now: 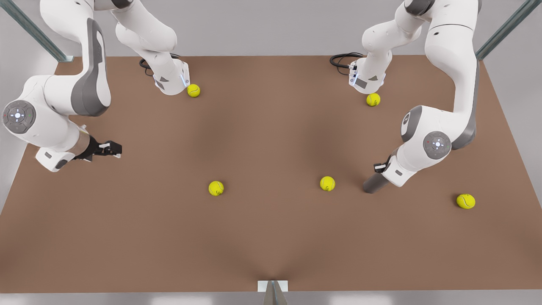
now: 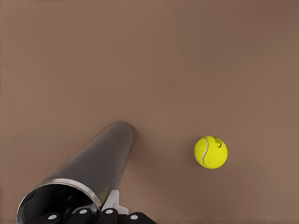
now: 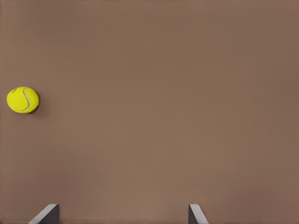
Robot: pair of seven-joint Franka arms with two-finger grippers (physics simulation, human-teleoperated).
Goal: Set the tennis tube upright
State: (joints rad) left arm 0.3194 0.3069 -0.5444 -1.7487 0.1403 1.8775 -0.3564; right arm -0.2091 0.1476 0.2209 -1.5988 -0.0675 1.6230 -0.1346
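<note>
Our left pincer (image 1: 378, 168) clamped the tennis tube's (image 1: 375, 183) rim to tip it upright — our right pincer (image 1: 113, 149) waited, spread wide.

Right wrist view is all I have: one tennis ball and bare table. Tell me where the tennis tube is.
Observer: The tennis tube is at the front view's right, held in the left pincer.
Operator: Describe its pose.
Observer: It is upright. The rimmed open end is up at the pincer and the far end is down at the table.
Operator: Place my pincer.
Observer: The right pincer waits open at the front view's left, far from the tube.
Operator: Name the closest ball to the tube.
Observer: The nearest tennis ball lies beside the tube's low end, not touching it.
</note>
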